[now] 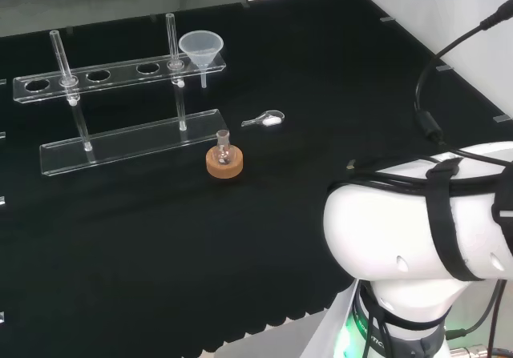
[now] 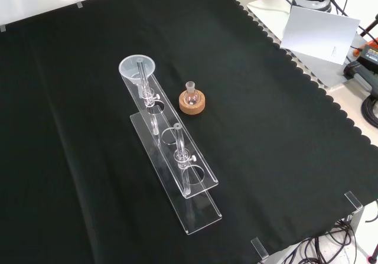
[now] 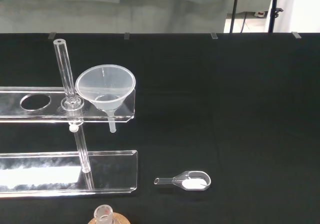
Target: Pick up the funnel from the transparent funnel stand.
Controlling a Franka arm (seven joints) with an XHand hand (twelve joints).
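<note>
Sitting untouched in the end hole of the transparent funnel stand (image 1: 120, 74), the funnel (image 1: 200, 50) has yet to be lifted, so the whole pick-up is left to do. I cannot tell whether the robot hand is spread or closed. An upright post (image 3: 65, 71) rises just beside the funnel's rim; the other side is open. A small scoop (image 1: 264, 119) and an open flask (image 1: 224, 157) on a cork ring lie nearer on the tabletop (image 1: 321, 78), well apart from the funnel.
</note>
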